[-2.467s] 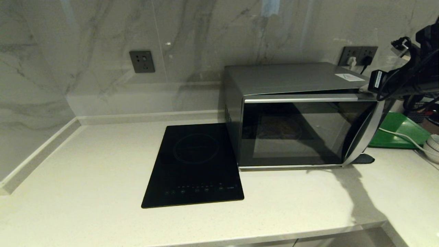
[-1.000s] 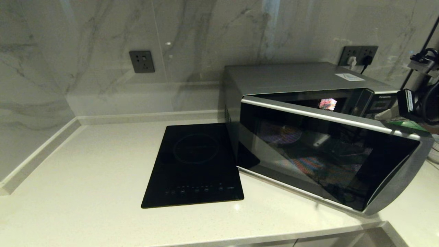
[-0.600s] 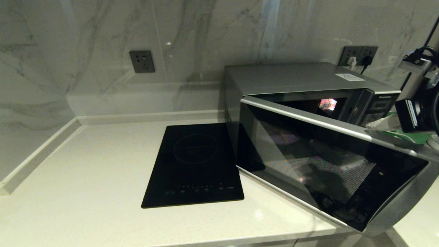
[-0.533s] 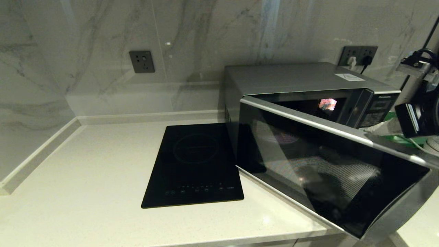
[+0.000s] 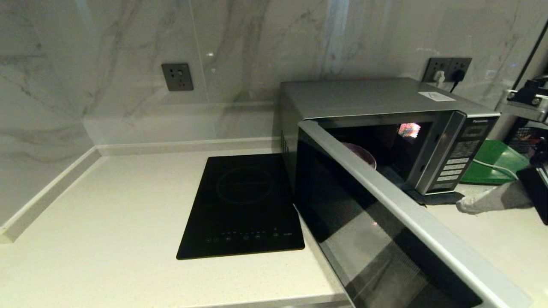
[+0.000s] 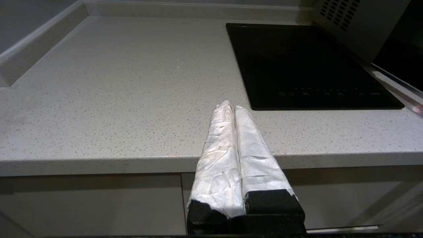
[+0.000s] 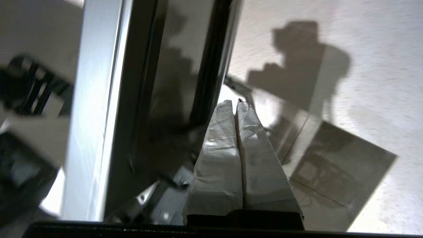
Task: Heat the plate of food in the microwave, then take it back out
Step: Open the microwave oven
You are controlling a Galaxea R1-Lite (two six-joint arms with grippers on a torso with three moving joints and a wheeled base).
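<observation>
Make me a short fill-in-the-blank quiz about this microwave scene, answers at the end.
1. The microwave door stands ____.
2. The lilac plate of food sits ____ the microwave.
3. Left of the microwave lies a flat black induction ____.
4. The left pincer and right pincer are both ____, gripping nothing.

Answers: open; inside; hob; shut

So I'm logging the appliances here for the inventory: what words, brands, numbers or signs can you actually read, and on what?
"Panasonic": just readable at the top of the microwave control panel.
Microwave button labels: too small to read.
White sticker on the microwave's top: print too small to read.
Induction hob touch-control row: small icons only, not legible.
Wall sockets: no readable text.
</observation>
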